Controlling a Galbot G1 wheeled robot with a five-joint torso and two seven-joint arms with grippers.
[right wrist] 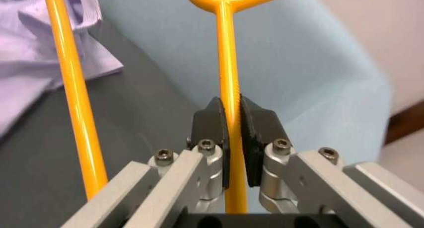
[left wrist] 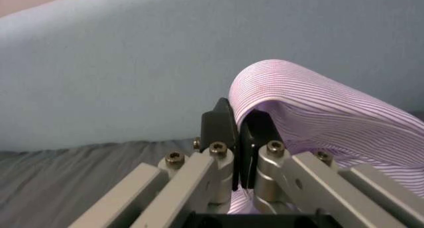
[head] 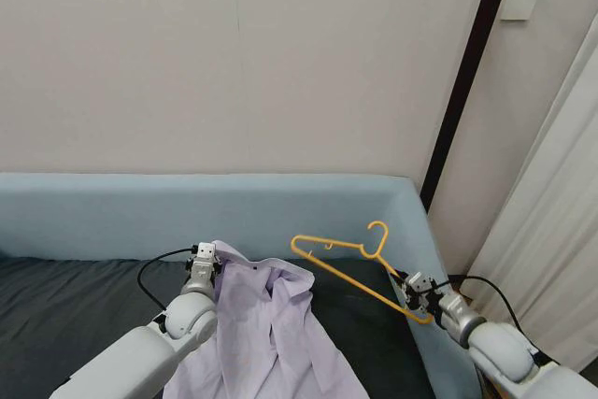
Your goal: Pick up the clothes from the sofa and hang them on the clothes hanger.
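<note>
A lilac striped shirt [head: 266, 334] hangs in folds over the dark sofa seat [head: 65, 310]. My left gripper [head: 204, 256] is shut on its upper edge near the collar; in the left wrist view the black fingers [left wrist: 222, 126] pinch the striped shirt cloth [left wrist: 318, 109]. To the right, my right gripper [head: 413, 296] is shut on an orange clothes hanger [head: 341, 263], held up with its hook [head: 378, 234] pointing upward. The right wrist view shows the pads [right wrist: 215, 123] clamped on one hanger bar [right wrist: 227, 64], the other bar [right wrist: 69, 84] beside it.
The pale blue sofa back [head: 187, 207] runs behind both arms, and its armrest [head: 425, 259] is at the right. A dark vertical post [head: 462, 81] and a white curtain [head: 551, 231] stand beyond the armrest. A plain wall [head: 234, 53] is behind.
</note>
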